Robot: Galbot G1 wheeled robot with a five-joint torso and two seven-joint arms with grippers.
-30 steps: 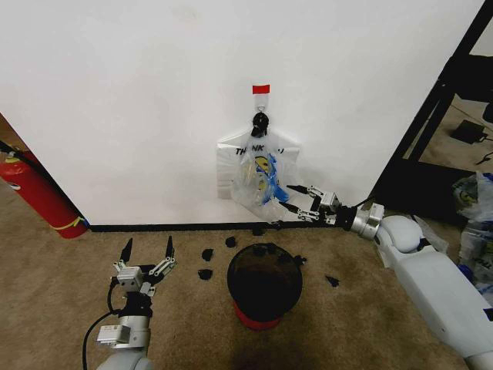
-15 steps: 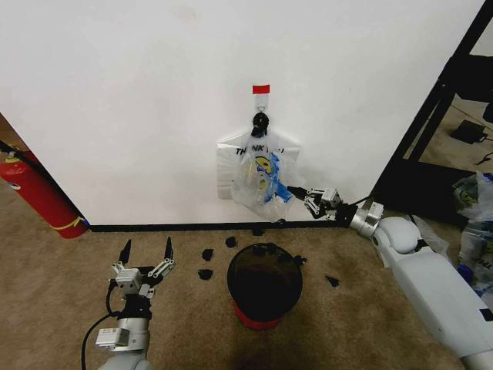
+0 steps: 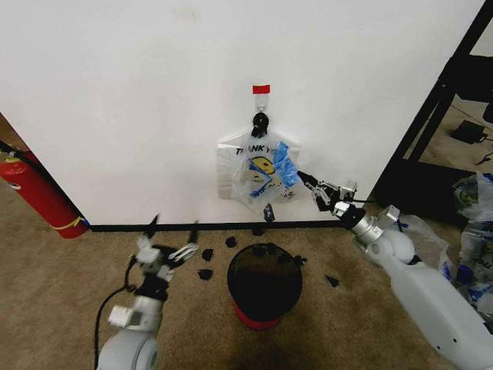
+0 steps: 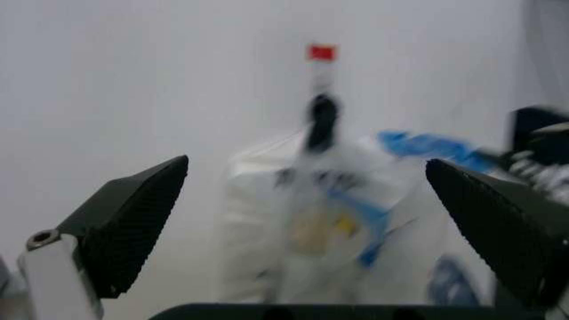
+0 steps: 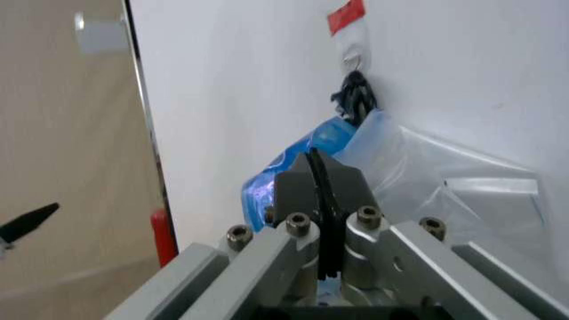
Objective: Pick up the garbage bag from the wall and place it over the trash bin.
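The garbage bag (image 3: 264, 179), see-through with blue handles and a yellow smiley, hangs on the white wall (image 3: 115, 92) below a red tape strip (image 3: 261, 89). It lies in front of a flat white THANK YOU bundle (image 3: 229, 166) with a black knot. My right gripper (image 3: 304, 179) is shut on the bag's blue handle (image 5: 266, 190) at its right side, and its fingers (image 5: 298, 183) are pressed together. My left gripper (image 3: 173, 228) hovers open above the carpet, left of the black trash bin (image 3: 264, 281). It faces the garbage bag (image 4: 338, 220) from a distance.
A red fire extinguisher (image 3: 38, 193) leans at the left of the wall. Black scraps (image 3: 206, 254) lie on the carpet around the bin. A black shelf frame (image 3: 431, 116) and clear lumpy bags (image 3: 474, 200) stand at the right.
My right gripper has risen and shut on the blue handle, drawing it up and to the right. My left arm has moved right and forward toward the wall.
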